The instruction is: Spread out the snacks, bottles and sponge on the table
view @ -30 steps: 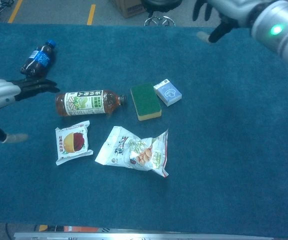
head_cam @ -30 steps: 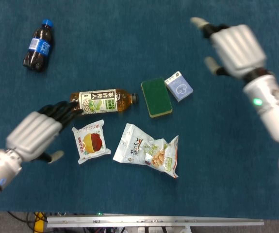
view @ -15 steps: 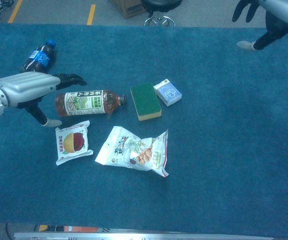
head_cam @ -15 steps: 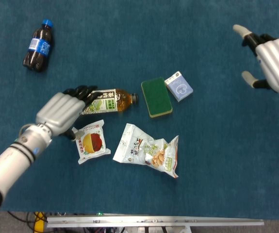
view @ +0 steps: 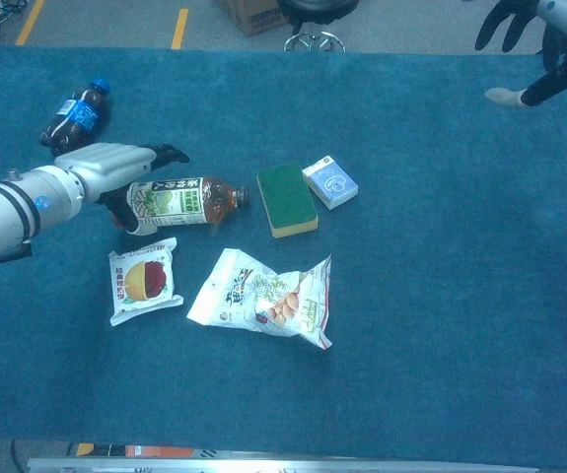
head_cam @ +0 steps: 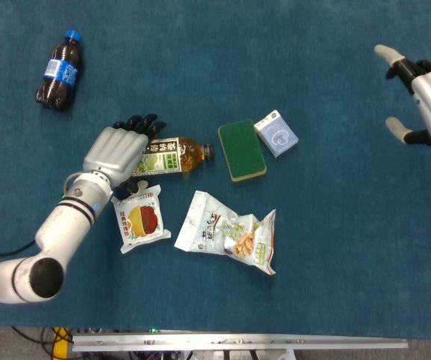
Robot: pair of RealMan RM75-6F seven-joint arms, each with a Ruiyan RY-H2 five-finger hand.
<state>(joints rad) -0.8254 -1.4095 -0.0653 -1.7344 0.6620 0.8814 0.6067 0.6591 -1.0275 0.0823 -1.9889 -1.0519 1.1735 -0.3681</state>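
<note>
An amber tea bottle [head_cam: 172, 155] [view: 189, 202] with a green label lies on its side on the blue table. My left hand [head_cam: 118, 151] [view: 113, 169] lies over its base end, fingers stretched past the far side, thumb at the near side. A green sponge [head_cam: 241, 150] [view: 286, 200] touches a small blue-white packet [head_cam: 276, 133] [view: 329, 182]. A red-yellow snack bag [head_cam: 140, 219] [view: 143, 280] and a bigger white snack bag [head_cam: 228, 232] [view: 263, 298] lie nearer me. A cola bottle [head_cam: 58, 69] [view: 74, 116] lies far left. My right hand [head_cam: 425, 105] [view: 539, 39] hovers spread and empty at the far right.
The table's metal front rail [head_cam: 237, 343] runs along the bottom. Beyond the far edge are a floor with yellow lines [view: 179, 28], a cardboard box [view: 253, 14] and a chair base [view: 315, 39].
My left hand has come in from the lower left and down onto the tea bottle's base end. My right hand has drifted further right, towards the table's far right corner.
</note>
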